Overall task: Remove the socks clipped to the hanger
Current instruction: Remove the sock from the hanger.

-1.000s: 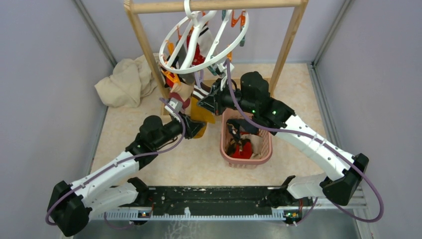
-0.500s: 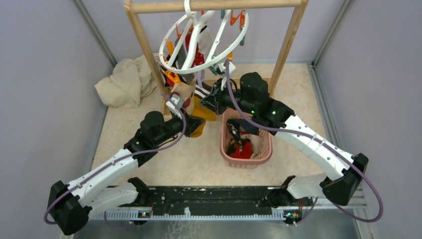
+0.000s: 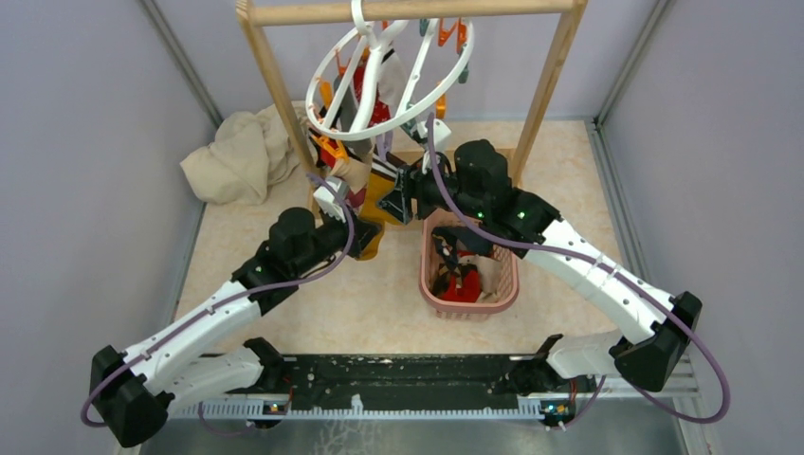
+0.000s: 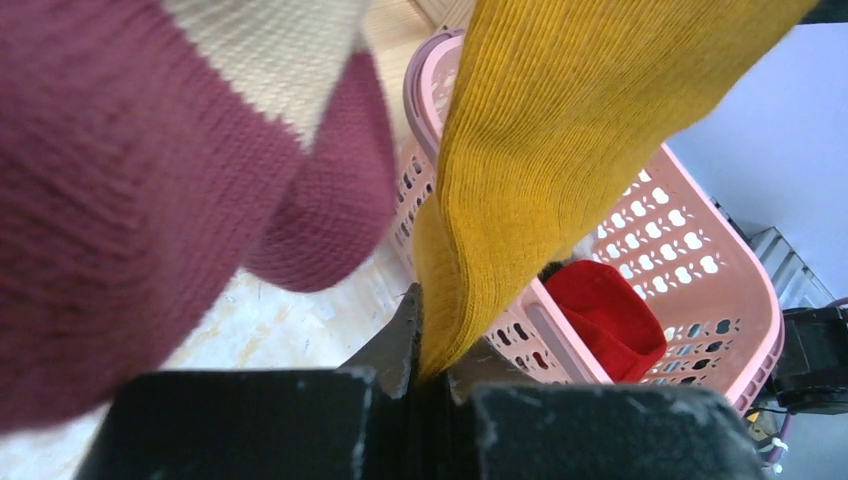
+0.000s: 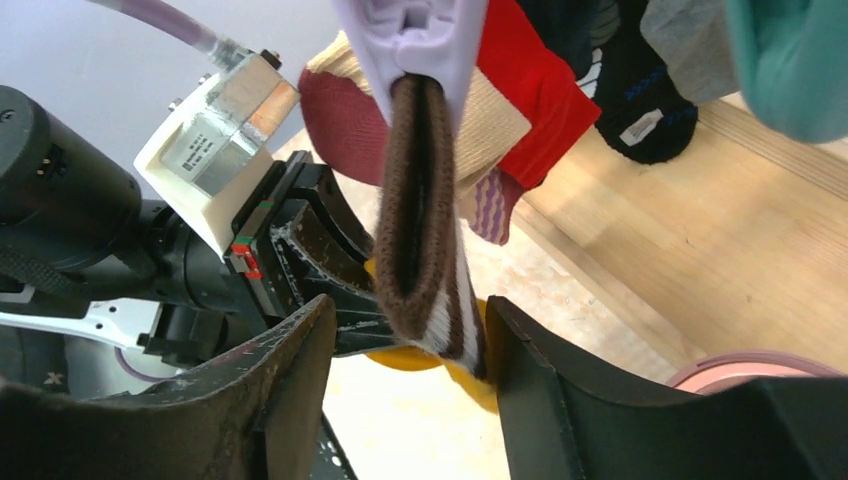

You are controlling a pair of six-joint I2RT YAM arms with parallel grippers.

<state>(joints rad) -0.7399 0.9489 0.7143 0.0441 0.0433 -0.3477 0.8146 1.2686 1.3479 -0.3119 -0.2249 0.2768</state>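
Both arms reach in under the round white plastic hanger (image 3: 369, 85), which hangs tilted from the wooden rack (image 3: 408, 11) at the far side of the table (image 3: 379, 303).
The left arm stretches diagonally forward. Its left tool (image 4: 425, 350) is pressed together on the lower end of a mustard yellow ribbed sock (image 4: 560, 150), beside the pink lattice basket (image 4: 700, 260). The right arm bends over that basket with its wrist turned left. The right tool (image 5: 410, 330) is spread, one finger on either side of the same sock's brown-and-white striped cuff (image 5: 420, 230) dangling from a purple clip (image 5: 410, 30).
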